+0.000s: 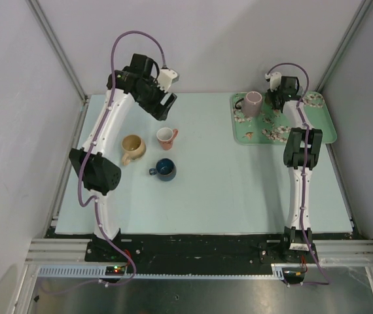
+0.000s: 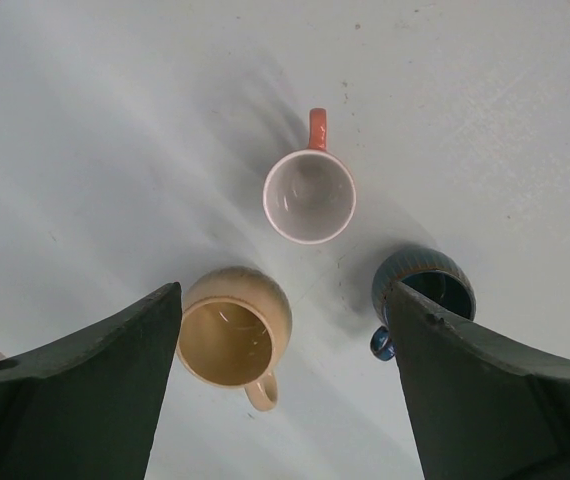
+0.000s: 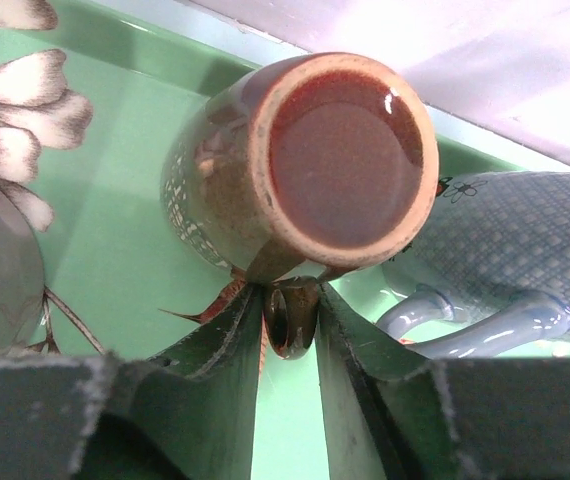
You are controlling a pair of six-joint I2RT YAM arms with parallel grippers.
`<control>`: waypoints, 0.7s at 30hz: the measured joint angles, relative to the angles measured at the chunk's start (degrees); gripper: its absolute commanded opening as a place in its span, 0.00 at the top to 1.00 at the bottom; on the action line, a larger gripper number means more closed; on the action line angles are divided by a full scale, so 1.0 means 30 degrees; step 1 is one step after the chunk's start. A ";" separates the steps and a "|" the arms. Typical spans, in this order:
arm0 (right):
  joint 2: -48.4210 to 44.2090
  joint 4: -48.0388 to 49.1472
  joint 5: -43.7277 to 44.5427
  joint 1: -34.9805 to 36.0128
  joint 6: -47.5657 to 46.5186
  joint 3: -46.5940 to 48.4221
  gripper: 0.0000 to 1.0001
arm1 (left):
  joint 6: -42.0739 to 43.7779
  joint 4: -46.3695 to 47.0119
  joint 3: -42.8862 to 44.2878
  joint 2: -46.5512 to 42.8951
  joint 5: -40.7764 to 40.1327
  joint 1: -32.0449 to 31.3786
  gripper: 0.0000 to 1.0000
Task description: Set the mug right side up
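While the left gripper (image 2: 283,300) gapes over the pale table (image 2: 115,150), the right gripper (image 3: 291,300) pinches the mug (image 3: 345,150).

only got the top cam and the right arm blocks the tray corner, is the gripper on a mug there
Observer: Yes, the right gripper has its fingers on either side of the handle of a brown mug.
Operator: which way up is it
Observer: Its base, not its mouth, faces the wrist camera.
Operator: anything crowding it
Observer: A pale blue mug sits close beside it, handle pointing back toward the gripper.
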 measured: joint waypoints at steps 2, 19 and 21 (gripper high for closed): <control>0.0007 0.0000 -0.0029 0.0007 -0.0109 0.0000 0.76 | 0.0109 -0.0007 0.0000 0.0066 -0.0160 0.0000 0.13; -0.2222 0.1035 0.1304 0.0109 0.2157 -0.2645 1.00 | 0.0087 -0.0007 0.0000 0.0131 0.0080 0.0000 0.12; -0.3220 0.1100 0.1923 0.0211 0.2463 -0.3235 1.00 | 0.0095 -0.0007 0.0000 0.0095 0.0095 0.0000 0.11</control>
